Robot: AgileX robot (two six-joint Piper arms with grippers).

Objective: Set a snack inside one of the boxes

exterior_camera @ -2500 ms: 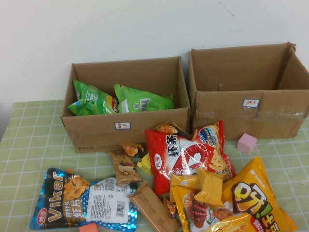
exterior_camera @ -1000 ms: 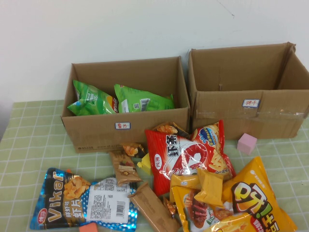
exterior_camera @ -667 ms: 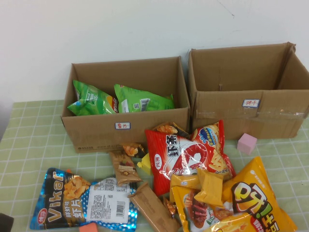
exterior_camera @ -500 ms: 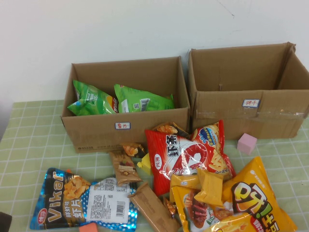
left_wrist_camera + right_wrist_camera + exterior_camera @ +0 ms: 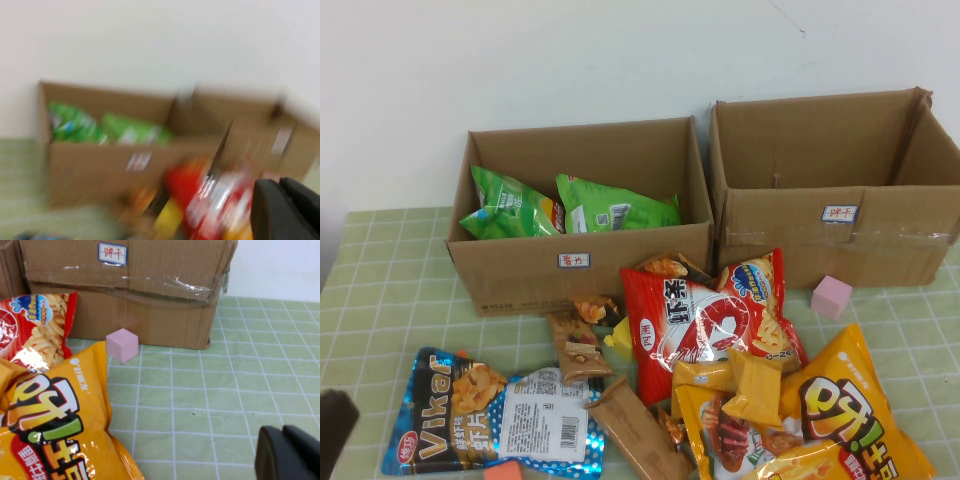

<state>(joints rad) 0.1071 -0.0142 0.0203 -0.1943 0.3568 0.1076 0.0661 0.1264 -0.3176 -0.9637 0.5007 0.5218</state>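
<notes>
Several snack bags lie in front of two open cardboard boxes: a blue Vikar bag (image 5: 490, 420), a red chips bag (image 5: 705, 325), an orange bag (image 5: 840, 420) and small brown packets (image 5: 578, 350). The left box (image 5: 580, 265) holds two green bags (image 5: 510, 210). The right box (image 5: 840, 235) shows nothing inside. My left gripper (image 5: 334, 430) is at the table's front left corner, left of the Vikar bag, shut and empty (image 5: 280, 182). My right gripper (image 5: 282, 429) is shut and empty over bare cloth right of the orange bag (image 5: 55, 415); it is out of the high view.
A pink cube (image 5: 831, 297) stands in front of the right box and shows in the right wrist view (image 5: 122, 344). An orange cube (image 5: 503, 472) sits at the front edge below the Vikar bag. A green checked cloth (image 5: 390, 300) covers the table. A white wall stands behind the boxes.
My left gripper has come up into the high view at the front left corner and moved further in. Snacks and boxes have not moved.
</notes>
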